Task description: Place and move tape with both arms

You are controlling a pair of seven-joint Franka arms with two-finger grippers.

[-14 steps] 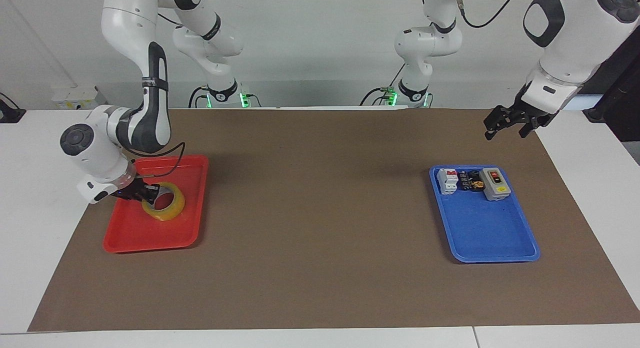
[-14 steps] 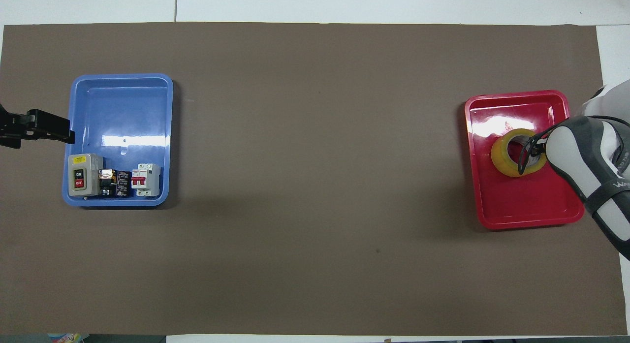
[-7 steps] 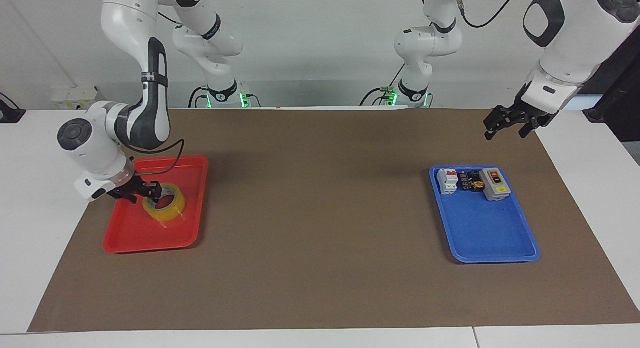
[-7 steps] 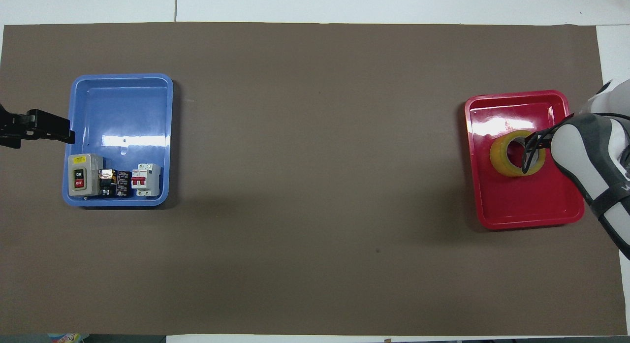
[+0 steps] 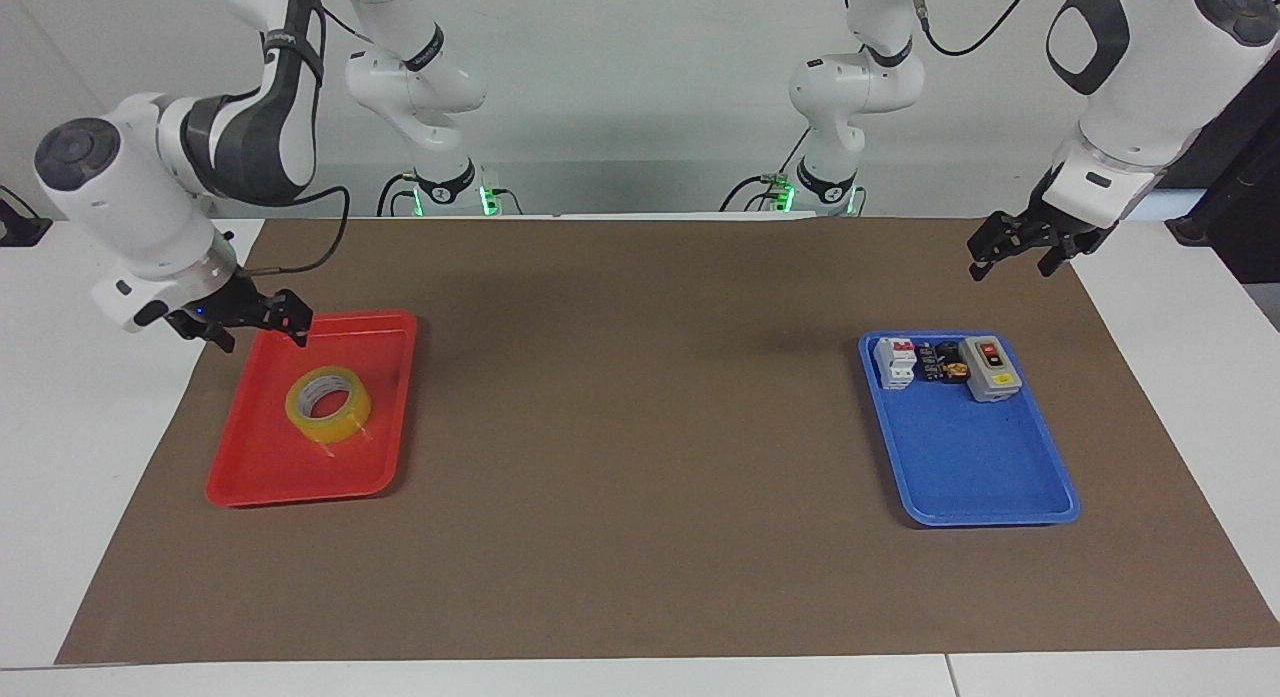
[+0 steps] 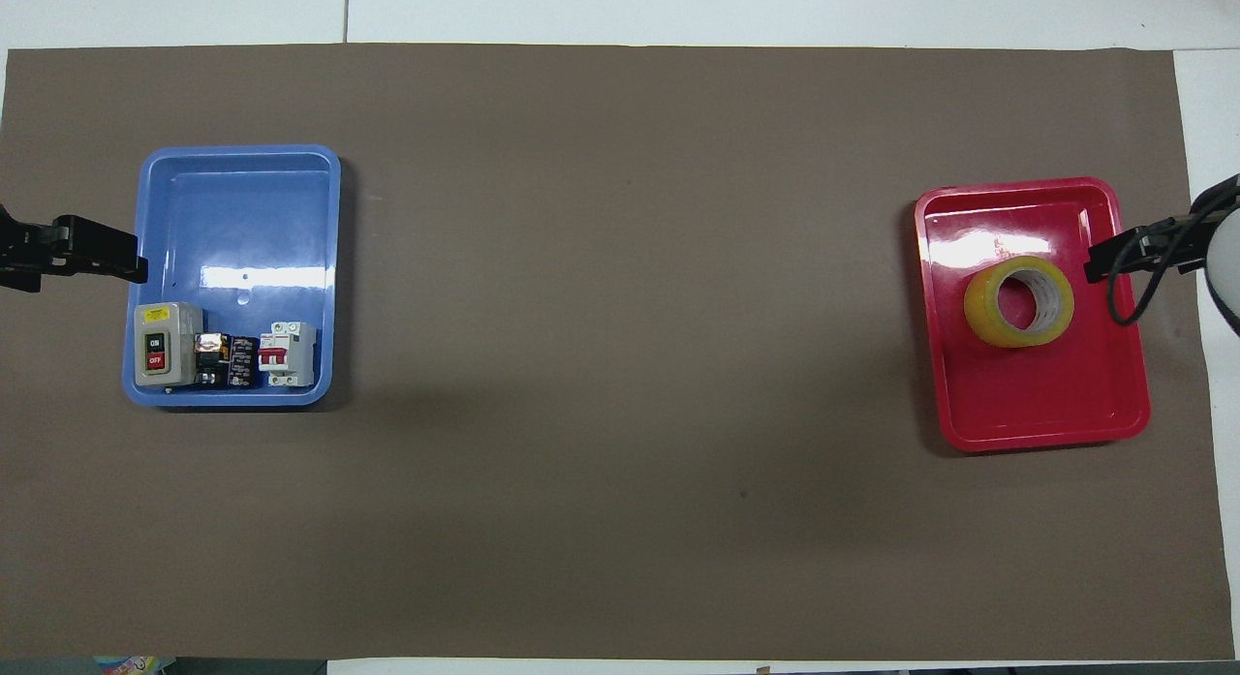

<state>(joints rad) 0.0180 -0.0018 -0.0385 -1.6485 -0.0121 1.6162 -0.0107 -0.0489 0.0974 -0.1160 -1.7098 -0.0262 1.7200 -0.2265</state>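
Now the right gripper (image 5: 262,322) hangs in the air with its fingers spread and nothing between them, over the edge of the red tray (image 5: 262,474) at the right arm's end of the table; in the overhead view its tip (image 6: 1114,260) reaches just over that tray's outer rim (image 6: 1041,436). Below it and a little toward the table's middle, clear of the fingers, the tape (image 5: 328,405) lies in the red tray, roughly at the tray's centre and untouched. The roll rests flat on one face, slightly tipped, so its hole opens upward and its axis stands close to vertical; the white core shows inside the yellow ring (image 6: 1019,302). The tape is the only thing in that tray. The left gripper (image 5: 1018,252) waits in the air at the left arm's end of the table, fingers apart and empty, over the brown mat (image 5: 640,537) just beside the blue tray (image 5: 985,477); from above, its tip (image 6: 97,259) reaches just over that tray's outer rim (image 6: 242,154). In the blue tray, along the end nearer the robots than the gripper's tip, stand a grey switch box (image 6: 167,343) marked ON and OFF, a small dark part (image 6: 228,361) and a white breaker (image 6: 289,352) in a row, touching or nearly so. The two trays are well apart.
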